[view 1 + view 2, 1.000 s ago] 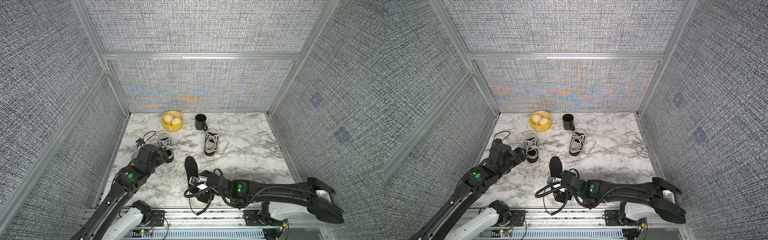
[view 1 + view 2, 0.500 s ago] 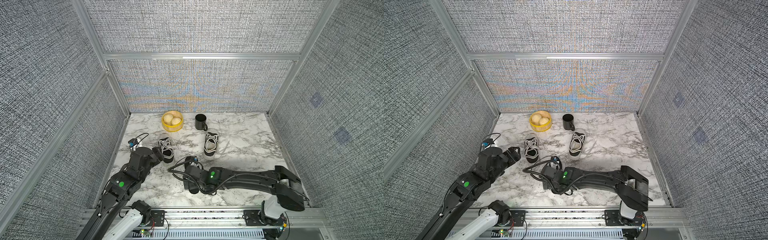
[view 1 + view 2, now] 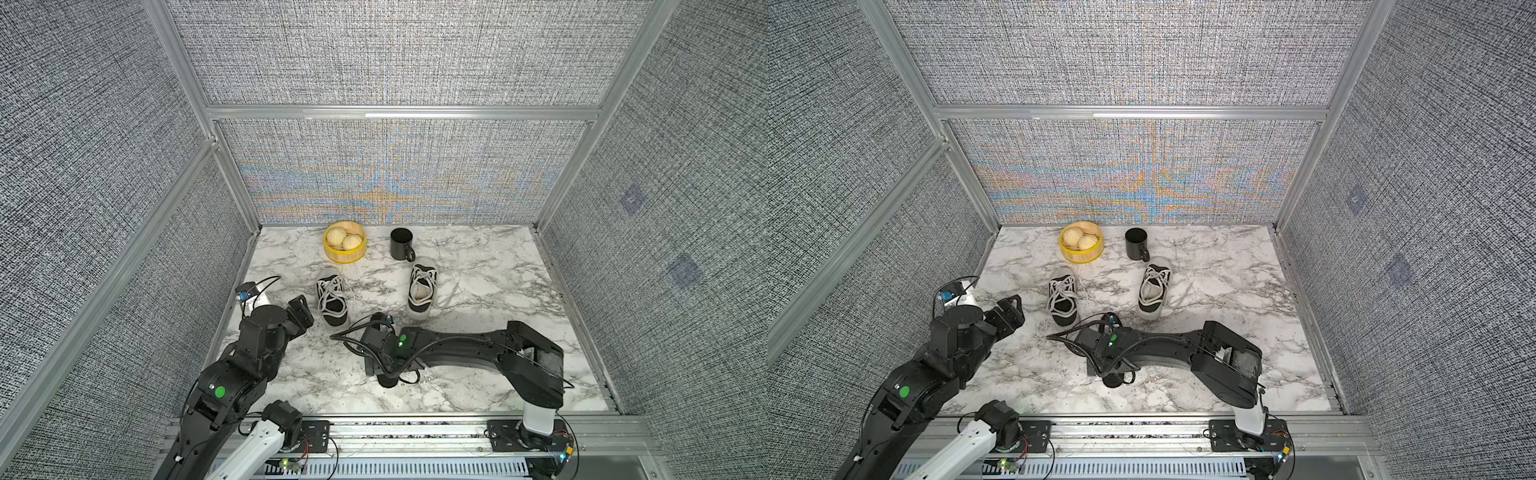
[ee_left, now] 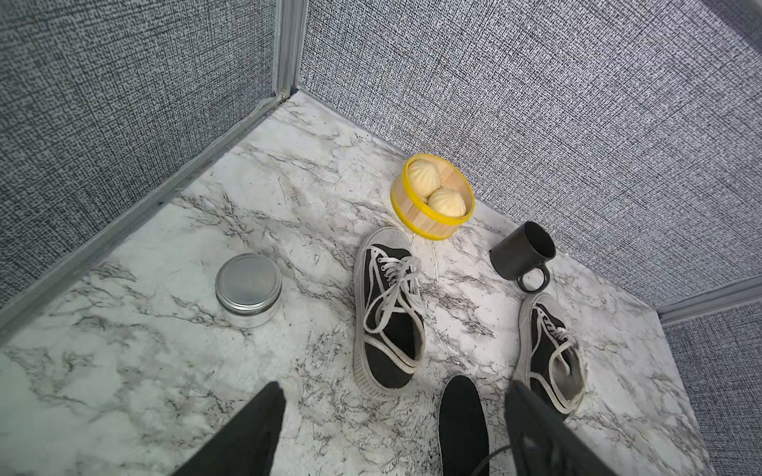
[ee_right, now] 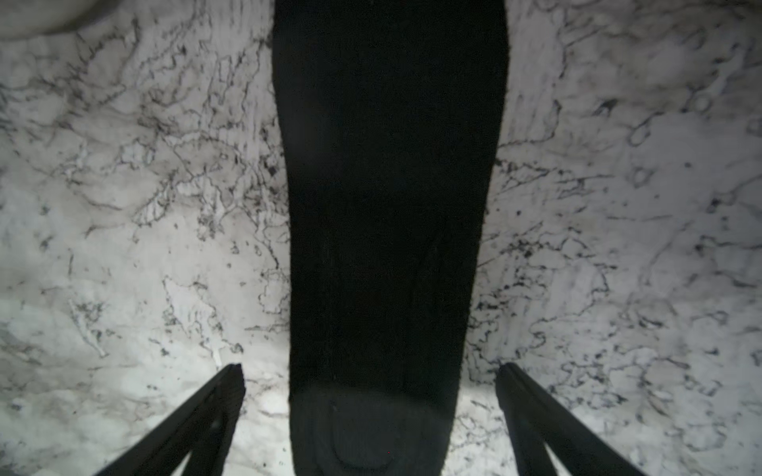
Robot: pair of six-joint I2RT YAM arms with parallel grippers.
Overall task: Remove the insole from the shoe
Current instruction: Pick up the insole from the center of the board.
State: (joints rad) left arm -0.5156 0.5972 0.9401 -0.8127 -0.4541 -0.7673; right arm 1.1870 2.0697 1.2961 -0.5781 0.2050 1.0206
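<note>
- Two black canvas shoes with white laces stand on the marble surface, toes pointing to the far side: the left shoe and, well apart from it, the right shoe.
- The left shoe looks dark inside, while the right shoe looks pale inside.
- One black insole lies flat on the surface, outside both shoes. It is on their near side, between them, and in both top views the right arm mostly covers it.
- There are two grippers. The right gripper hangs low over the insole's rounded end with its jaws spread apart, one finger on each side. Marble shows between each finger and the insole, so nothing is clamped.
- The left gripper is just left of the left shoe's heel, with its jaws apart and empty.
- One yellow-rimmed wooden steamer basket stands by the far wall, beyond the left shoe's toe, and holds two pale buns.
- One black mug stands to the right of the basket, just beyond the right shoe's toe.
- One round metal tin with its lid on shows only in the left wrist view, left of the left shoe.
</note>
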